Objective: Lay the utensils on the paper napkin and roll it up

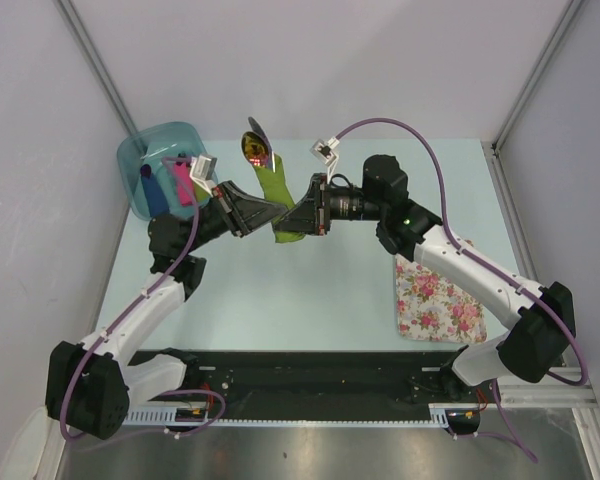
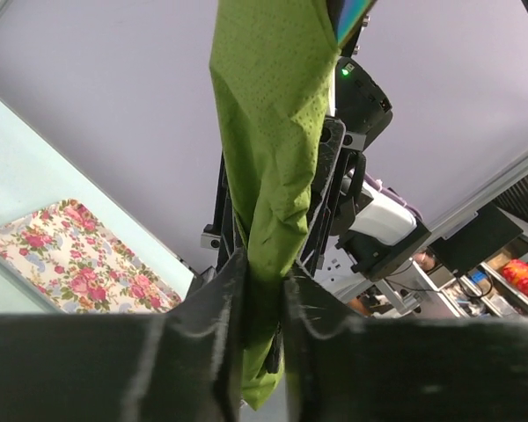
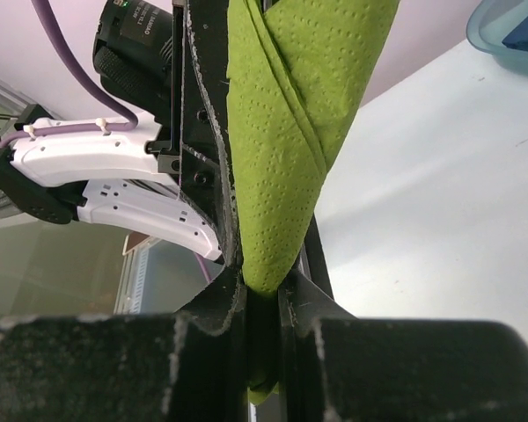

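Olive-green paper napkin (image 1: 283,200), rolled into a slim tube and held off the pale table (image 1: 310,290), between the two arms at mid-table. The tube stands nearly upright, tilting slightly.

Left gripper (image 1: 265,213): reaches in from the left and is closed on the lower part of the roll. In the left wrist view its fingers (image 2: 211,325) pinch the paper napkin (image 2: 273,132) between them, with a short tail of paper hanging below the left gripper (image 2: 262,290).

Right gripper (image 1: 298,222): reaches in from the right and clamps the roll at nearly the same height, face to face with the left one. In the right wrist view the paper napkin (image 3: 290,132) narrows to a point and is nipped inside the right gripper (image 3: 262,303).

Utensil (image 1: 255,147): one rounded head with a reddish-gold sheen sticks out of the roll's upper end. How many pieces lie inside the paper cannot be told.

Floral mat (image 1: 438,300): lies flat on the table by the right arm, well apart from the roll.

Blue tub (image 1: 150,150): lies at the far left, holding a blue roll (image 1: 152,190) and a pink roll (image 1: 183,180).
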Controlling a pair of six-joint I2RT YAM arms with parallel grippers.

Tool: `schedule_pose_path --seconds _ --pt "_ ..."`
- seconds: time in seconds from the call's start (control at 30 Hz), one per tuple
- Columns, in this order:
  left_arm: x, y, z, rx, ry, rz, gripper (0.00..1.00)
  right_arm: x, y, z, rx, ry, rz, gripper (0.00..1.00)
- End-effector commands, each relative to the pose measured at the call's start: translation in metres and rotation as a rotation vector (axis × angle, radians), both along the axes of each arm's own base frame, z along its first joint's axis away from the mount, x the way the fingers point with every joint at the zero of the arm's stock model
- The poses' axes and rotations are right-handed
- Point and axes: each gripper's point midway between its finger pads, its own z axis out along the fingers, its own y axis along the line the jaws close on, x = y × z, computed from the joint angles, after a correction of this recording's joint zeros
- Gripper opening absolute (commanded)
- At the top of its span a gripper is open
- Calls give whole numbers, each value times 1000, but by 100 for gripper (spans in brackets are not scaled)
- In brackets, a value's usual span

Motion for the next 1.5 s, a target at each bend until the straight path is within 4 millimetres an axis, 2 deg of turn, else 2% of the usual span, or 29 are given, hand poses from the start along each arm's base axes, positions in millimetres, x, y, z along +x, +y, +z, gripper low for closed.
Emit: schedule_pose_path --seconds 0.0,0.1,0.2,0.23,0.33,0.37,0.43,0.47,0.53,0.63,0.67,0.7,0.73,0.77,0.8,0.83,0.87,0.9,0.93,1.17,1.2,1.23,1.27,1.37,1.4,1.43,1.47 --pt "-1 1 23 -39 -52 12 17 -5 0 24 57 -103 15 0" --pt "0 1 23 -38 -48 12 1 -5 0 23 53 -104 17 0" --pt "2 2 20 -29 -41 16 0 -6 1 23 50 -108 20 1" --pt "5 4 19 -25 -42 26 0 -6 1 22 46 -107 22 6" --pt "8 8 15 2 -61 42 0 -3 -1 20 33 -112 10 26" --pt "9 9 15 11 -79 54 0 1 -4 21 31 -111 -4 42" --pt "8 13 13 30 -89 58 0 5 -7 18 18 -108 -19 52" --pt "9 14 11 41 -99 70 0 10 -10 18 14 -109 -37 64" --pt "13 19 6 73 -91 86 0 16 -14 17 -1 -108 -60 74" --pt "19 29 1 124 -110 126 0 27 -22 15 -20 -112 -107 100" --pt "20 31 -1 152 -139 137 0 29 -25 18 -19 -123 -117 100" --pt "26 34 -12 191 -94 146 0 35 -30 10 -52 -99 -140 100" --pt "34 43 -8 219 -101 185 0 38 -33 10 -63 -121 -149 100" --pt "43 49 -13 278 -144 226 0 42 -35 8 -74 -126 -160 100" --pt "57 61 -34 339 -54 257 0 48 -41 3 -96 -118 -182 100" --pt "65 69 -25 371 -80 297 0 52 -45 1 -108 -128 -192 100" --pt "78 80 -30 441 -120 352 0 55 -48 -1 -118 -128 -201 100" --pt "91 94 -47 489 -46 376 0 57 -50 -7 -135 -117 -207 100" --pt "98 101 -40 508 -70 399 0 61 -54 -9 -143 -116 -218 100" --pt "167 190 -69 674 -7 628 0 71 -64 -28 -199 -104 -239 100" --pt "175 209 -74 691 8 676 0 72 -65 -31 -205 -101 -239 100" --pt "183 219 -69 702 -1 702 0 71 -65 -33 -209 -102 -238 100" --pt "194 230 -84 726 29 705 0 71 -66 -36 -213 -101 -236 100" --pt "218 267 -103 766 85 749 0 68 -65 -44 -221 -86 -217 100" --pt "225 281 -101 775 85 780 0 68 -65 -49 -226 -80 -213 100" --pt "234 290 -119 791 118 782 0 67 -65 -50 -227 -76 -208 100" --pt "239 301 -123 797 133 801 0 67 -65 -51 -228 -73 -206 100"
